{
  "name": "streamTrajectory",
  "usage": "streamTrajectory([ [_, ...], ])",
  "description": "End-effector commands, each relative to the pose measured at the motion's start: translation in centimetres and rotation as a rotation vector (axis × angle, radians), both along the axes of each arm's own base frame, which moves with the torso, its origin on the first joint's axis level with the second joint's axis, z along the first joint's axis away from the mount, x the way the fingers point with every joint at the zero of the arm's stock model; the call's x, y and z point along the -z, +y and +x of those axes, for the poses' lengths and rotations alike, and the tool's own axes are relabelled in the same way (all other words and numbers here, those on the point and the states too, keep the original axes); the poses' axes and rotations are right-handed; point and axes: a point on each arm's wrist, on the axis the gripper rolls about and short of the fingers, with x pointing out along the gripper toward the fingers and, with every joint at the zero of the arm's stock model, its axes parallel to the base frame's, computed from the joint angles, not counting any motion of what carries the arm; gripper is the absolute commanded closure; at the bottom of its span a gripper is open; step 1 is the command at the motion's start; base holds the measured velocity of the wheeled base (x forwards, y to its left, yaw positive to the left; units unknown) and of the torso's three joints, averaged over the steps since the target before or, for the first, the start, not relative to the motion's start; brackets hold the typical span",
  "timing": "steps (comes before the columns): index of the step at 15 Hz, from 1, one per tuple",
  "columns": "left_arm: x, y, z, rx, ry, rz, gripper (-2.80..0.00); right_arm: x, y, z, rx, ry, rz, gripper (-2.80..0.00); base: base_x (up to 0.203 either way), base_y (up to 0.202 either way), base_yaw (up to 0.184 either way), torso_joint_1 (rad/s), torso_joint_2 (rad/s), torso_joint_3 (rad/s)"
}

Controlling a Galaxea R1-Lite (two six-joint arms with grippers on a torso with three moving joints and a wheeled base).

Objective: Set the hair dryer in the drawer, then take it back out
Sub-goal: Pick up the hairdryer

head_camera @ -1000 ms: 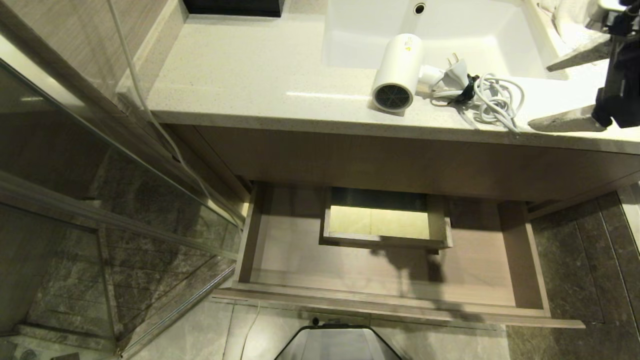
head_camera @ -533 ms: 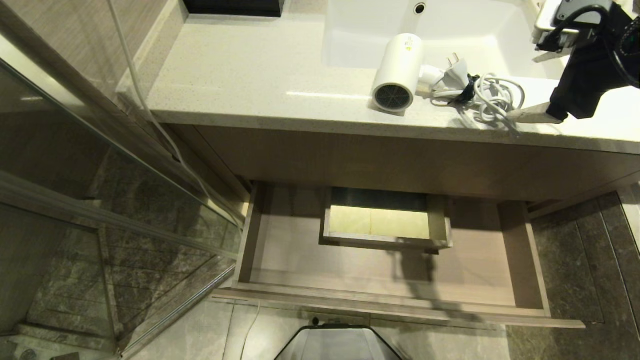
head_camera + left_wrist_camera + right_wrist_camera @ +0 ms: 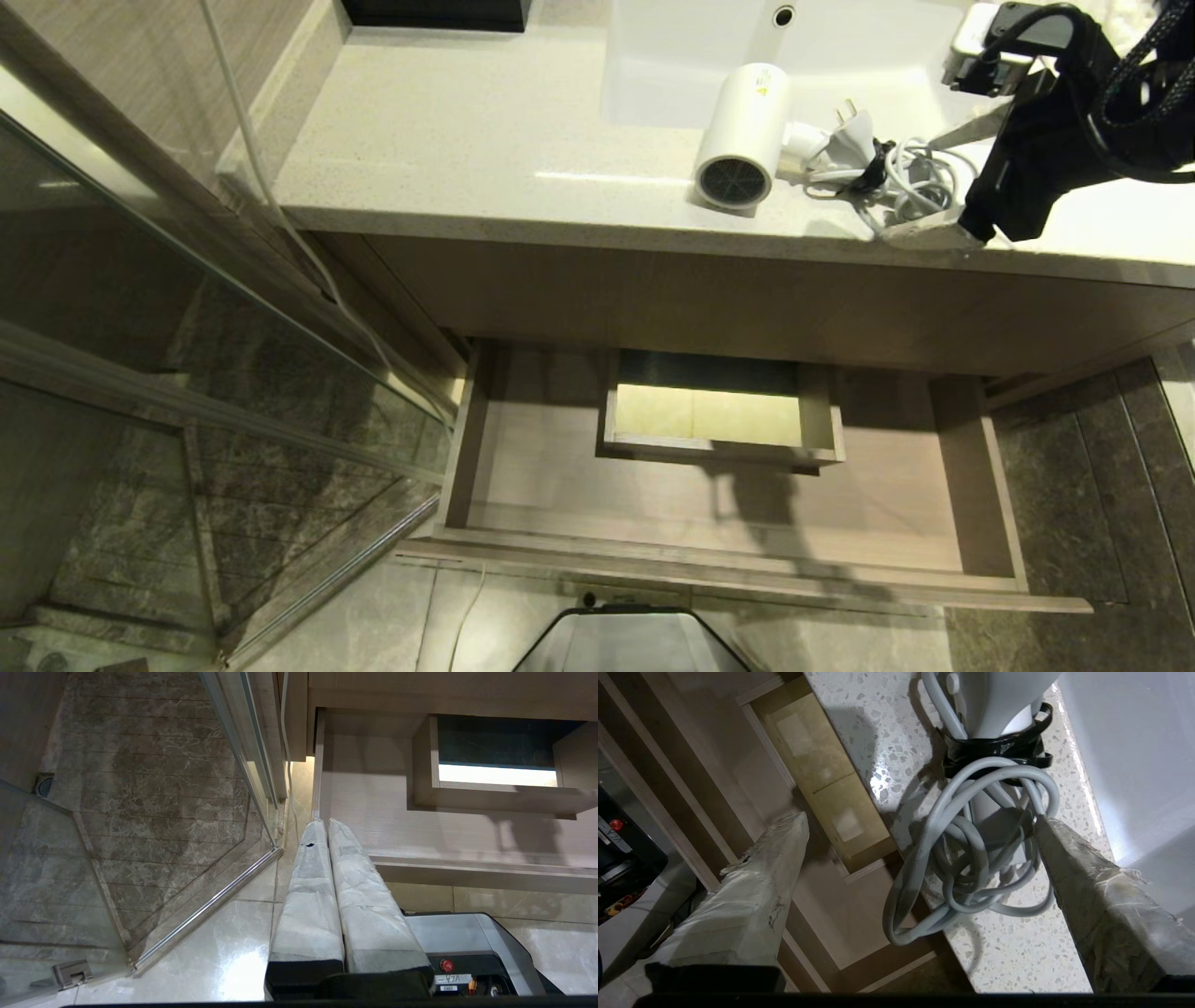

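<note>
The drawer [image 3: 523,485] gapes open and bare at lower centre. The dryer [image 3: 742,131] lies on the counter [image 3: 448,140] at upper centre. At upper right the right gripper [image 3: 943,182] straddles its cord [image 3: 920,182], jaws wide. Closing there would likely snag only loose loops, leaving the dryer to dangle or drop.

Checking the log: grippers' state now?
Left gripper: shut, holding nothing.
Right gripper: open, straddling the hair dryer's cord, empty.

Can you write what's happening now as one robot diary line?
right gripper: open over coiled white cord | small white hair dryer: on countertop | light-wood drawer: open, empty
</note>
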Motion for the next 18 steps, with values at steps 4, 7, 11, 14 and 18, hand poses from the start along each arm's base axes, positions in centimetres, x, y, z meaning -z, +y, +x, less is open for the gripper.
streamTrajectory([
  [4, 0.0, 0.0, 0.0, -0.001, 0.0, 0.0, 0.0, 1.0, 0.5, 2.1, -0.01, -0.008, 0.001, -2.8, 0.0, 0.0, 0.0, 0.0, 0.0, 0.0],
  [7, 0.0, 0.0, 0.0, 0.0, 0.002, 0.0, 0.0, 0.6, 0.7, 2.9, -0.012, -0.076, 0.017, -2.8, 0.0, 0.0, 0.0, 0.0, 0.0, 0.0],
  [11, 0.0, 0.0, 0.0, 0.0, 0.0, 0.0, 0.0, 0.5, 0.3, 1.5, -0.008, -0.022, 0.003, -2.8, 0.0, 0.0, 0.0, 0.0, 0.0, 0.0],
  [14, 0.0, 0.0, 0.0, 0.0, 0.001, 0.0, 0.0, 0.4, 0.0, 0.2, 0.006, 0.032, 0.004, -2.8, 0.0, 0.0, 0.0, 0.0, 0.0, 0.0],
  [18, 0.0, 0.0, 0.0, 0.0, 0.002, 0.0, 0.0, 0.6, -0.4, -2.0, 0.01, 0.134, -0.01, -2.8, 0.0, 0.0, 0.0, 0.0, 0.0, 0.0],
])
